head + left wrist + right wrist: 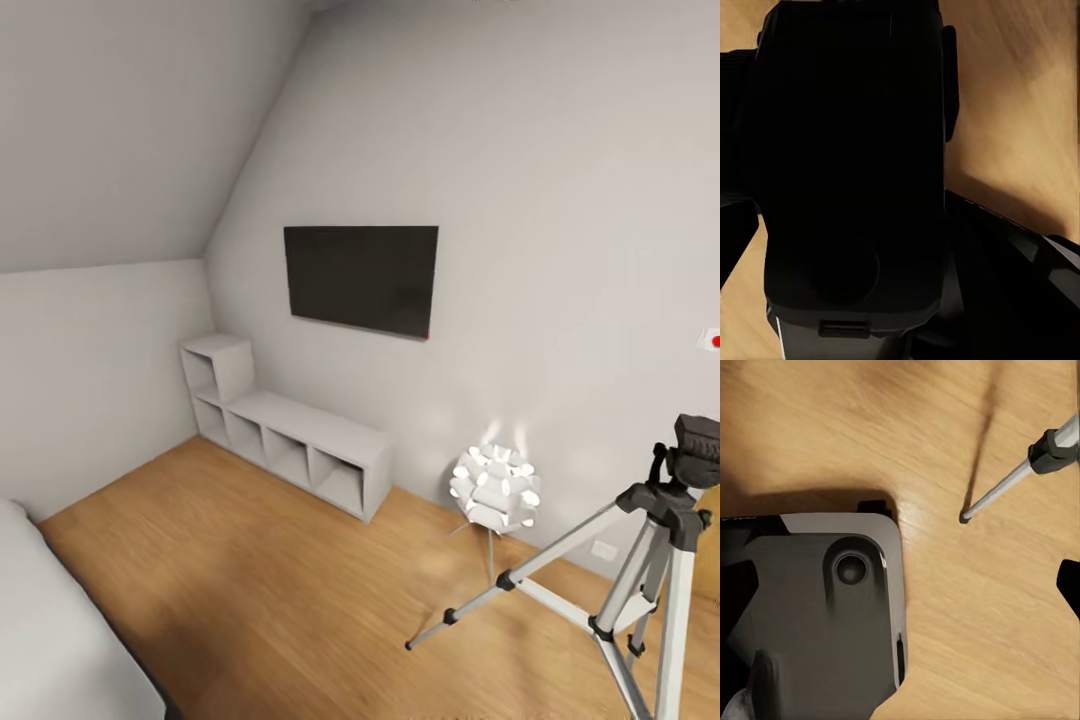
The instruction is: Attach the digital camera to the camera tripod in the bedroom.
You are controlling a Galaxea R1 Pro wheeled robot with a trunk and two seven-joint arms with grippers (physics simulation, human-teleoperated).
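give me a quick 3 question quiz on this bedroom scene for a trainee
1. True or false: the camera tripod stands at the head view's right, legs spread on the wood floor.
2. What hangs on the wall above the white cube shelves?
A. a mirror
B. a dark flat screen
C. a clock
3. Fill in: the lit white spiky globe lamp stands between the shelves and the ____.

Key
1. True
2. B, the dark flat screen
3. tripod

Wall TV (361, 279), cube shelves (290, 425), globe lamp (495, 487)
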